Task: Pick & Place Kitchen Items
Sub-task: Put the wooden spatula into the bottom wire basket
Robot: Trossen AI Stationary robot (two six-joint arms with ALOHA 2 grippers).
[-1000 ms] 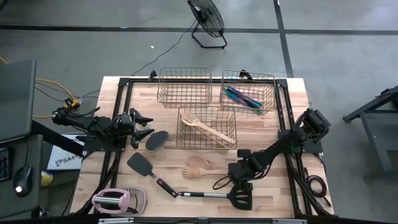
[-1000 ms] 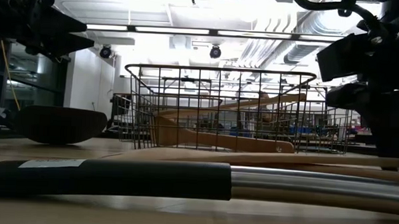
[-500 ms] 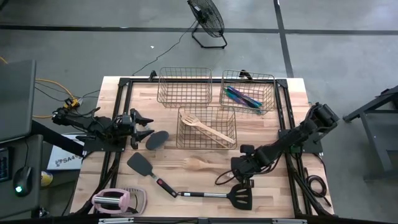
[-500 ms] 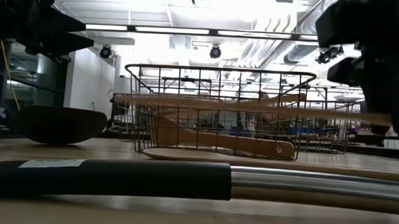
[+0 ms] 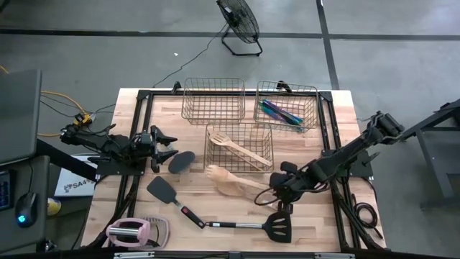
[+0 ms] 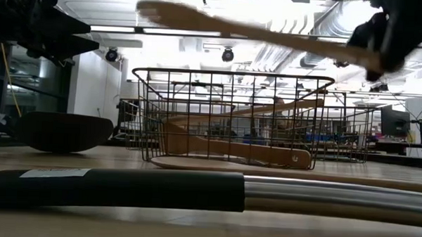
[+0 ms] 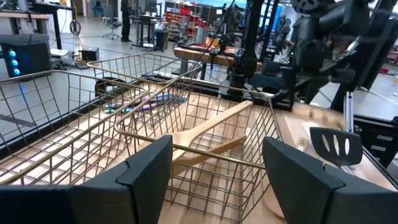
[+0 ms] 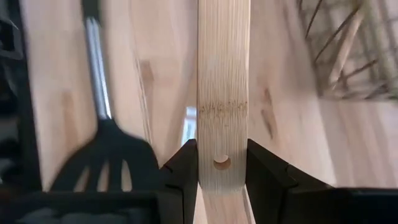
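Observation:
My right gripper (image 5: 282, 191) is shut on a pale wooden utensil (image 5: 237, 180) and holds it above the table in front of the middle copper basket (image 5: 238, 146). In the low view the utensil (image 6: 256, 34) crosses high over that basket. A second pale wooden utensil (image 6: 195, 164) lies flat on the table below. My left gripper (image 5: 167, 147) waits open and level at the table's left, beside a black spoon (image 5: 181, 161) lying on the table. My right gripper pinches the wooden utensil's handle at its free end, by the small hole (image 8: 222, 163), between its two fingers (image 8: 183, 163). It comes slanting down from the table's right. The utensil reaches out toward the table's left, tilted with its head higher, clear of the table.
The middle basket holds a wooden spatula (image 5: 244, 151). The far right basket (image 5: 286, 106) holds purple-teal pieces; the far left basket (image 5: 213, 99) stands beside it. A black spatula (image 5: 164, 191), a slotted black spatula (image 5: 277, 226) and a pink-and-white gadget (image 5: 129, 232) lie near the front edge.
My right gripper has risen and drawn a little toward the table's right and far side, rolling as it went. The wooden utensil in it has come off the table; its head has swung up toward the middle basket. The other wooden utensil has stayed on the table.

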